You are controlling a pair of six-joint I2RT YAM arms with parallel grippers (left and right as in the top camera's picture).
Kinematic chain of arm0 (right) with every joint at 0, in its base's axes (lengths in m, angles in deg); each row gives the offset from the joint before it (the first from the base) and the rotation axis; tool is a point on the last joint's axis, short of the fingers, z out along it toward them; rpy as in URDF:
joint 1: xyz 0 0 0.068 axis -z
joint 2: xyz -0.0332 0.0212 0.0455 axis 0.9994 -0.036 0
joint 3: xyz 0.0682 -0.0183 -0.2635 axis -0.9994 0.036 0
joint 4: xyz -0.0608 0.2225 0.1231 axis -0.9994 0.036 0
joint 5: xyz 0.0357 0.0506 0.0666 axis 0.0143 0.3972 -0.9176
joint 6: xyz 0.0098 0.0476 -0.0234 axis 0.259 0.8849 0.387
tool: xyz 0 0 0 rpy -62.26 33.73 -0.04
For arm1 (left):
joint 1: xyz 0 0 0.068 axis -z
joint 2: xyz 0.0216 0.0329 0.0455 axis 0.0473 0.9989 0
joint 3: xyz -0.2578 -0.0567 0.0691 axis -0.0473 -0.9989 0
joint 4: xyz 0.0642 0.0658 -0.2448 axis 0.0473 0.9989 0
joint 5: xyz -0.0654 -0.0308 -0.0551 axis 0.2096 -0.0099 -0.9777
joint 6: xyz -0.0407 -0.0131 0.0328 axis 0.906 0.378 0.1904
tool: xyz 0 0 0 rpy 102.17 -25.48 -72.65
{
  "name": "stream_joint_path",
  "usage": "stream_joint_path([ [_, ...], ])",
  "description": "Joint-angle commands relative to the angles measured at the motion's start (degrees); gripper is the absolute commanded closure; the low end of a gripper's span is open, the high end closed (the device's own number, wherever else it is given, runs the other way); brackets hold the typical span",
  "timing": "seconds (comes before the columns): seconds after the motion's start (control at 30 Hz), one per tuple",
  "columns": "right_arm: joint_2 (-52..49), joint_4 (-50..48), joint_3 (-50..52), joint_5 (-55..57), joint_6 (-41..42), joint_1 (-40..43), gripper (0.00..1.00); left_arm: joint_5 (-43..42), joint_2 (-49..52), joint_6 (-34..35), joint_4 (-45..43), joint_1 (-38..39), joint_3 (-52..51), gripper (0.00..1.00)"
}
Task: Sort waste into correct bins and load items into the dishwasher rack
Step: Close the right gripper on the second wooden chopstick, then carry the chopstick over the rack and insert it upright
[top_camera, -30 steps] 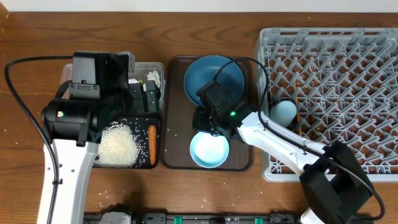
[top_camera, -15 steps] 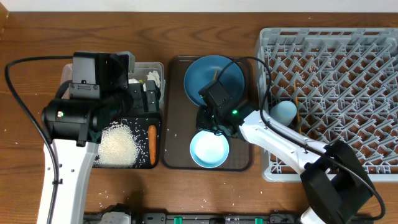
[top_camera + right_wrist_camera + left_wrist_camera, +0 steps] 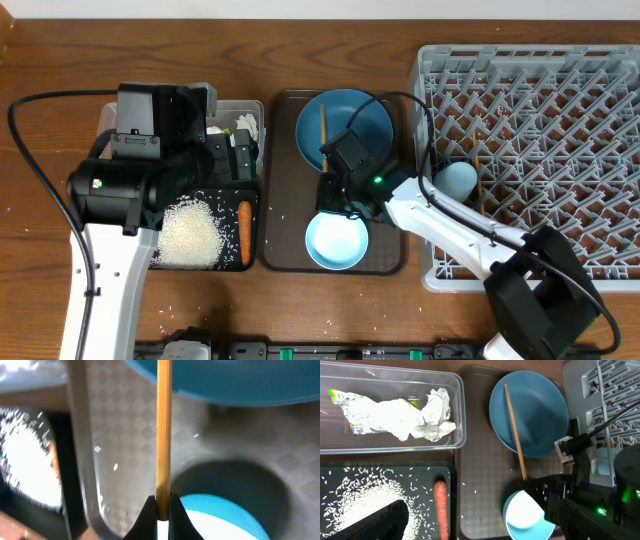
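Wooden and brown, one thin chopstick [image 3: 164,430] is pinched tight at its near end by the tips of the right hand [image 3: 161,507]. The stick is straight and smooth, like light wood. Its long way runs from near to far, leaning a little bit left at the far end. That far end sits over the big dark blue dish [image 3: 360,125], and the stick crosses the dish's near edge. I cannot tell if it touches the dish.

Just near the hand is the light blue bowl [image 3: 337,243], round and pale inside. The dish and the bowl both sit on a dark brown serving tray [image 3: 285,240] with a bumpy checked floor.

To the left is the black tray [image 3: 252,200]. It holds a pile of white rice [image 3: 188,232] and a small orange carrot [image 3: 244,228] that also lies near to far. The left hand [image 3: 240,158] hangs above that tray and is wide, holding nothing. Past it is the clear tub [image 3: 461,410] with crumpled white tissue [image 3: 427,417] and a green-and-yellow wrapper [image 3: 340,397].

On the right stands the big grey rack [image 3: 530,130], with a light blue cup [image 3: 458,180] lying in its left side. Everything rests on a brown wooden desk [image 3: 40,240].
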Motion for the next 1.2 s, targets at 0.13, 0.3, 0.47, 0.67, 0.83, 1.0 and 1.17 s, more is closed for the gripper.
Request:
stream_joint_path([
  [0.13, 15.06, 6.14, -0.57, -6.56, -17.46, 3.06, 0.99, 0.57, 0.04, 0.09, 0.15, -0.31, 0.09, 0.03],
  [0.3, 25.64, 22.8, -0.57, 6.88, -23.87, 6.86, 0.99, 0.57, 0.04, 0.09, 0.15, -0.31, 0.09, 0.03],
  [0.47, 34.05, 36.48, -0.57, 26.36, -24.24, 13.11, 0.99, 0.57, 0.04, 0.09, 0.15, -0.31, 0.09, 0.04],
  [0.67, 38.69, 40.76, -0.57, 39.39, -35.26, 20.37, 0.99, 0.57, 0.04, 0.09, 0.15, -0.31, 0.09, 0.03],
  [0.83, 38.01, 40.24, -0.52, 43.19, -37.55, 24.87, 0.99, 0.57, 0.04, 0.09, 0.15, -0.31, 0.09, 0.04],
  [1.0, 34.91, 38.97, -0.52, 43.17, -37.55, 28.5, 0.99, 0.57, 0.04, 0.09, 0.15, -0.31, 0.09, 0.03],
  [1.17, 30.6, 36.87, -0.52, 42.95, -37.55, 30.12, 0.99, 0.57, 0.04, 0.09, 0.15, -0.31, 0.09, 0.03],
])
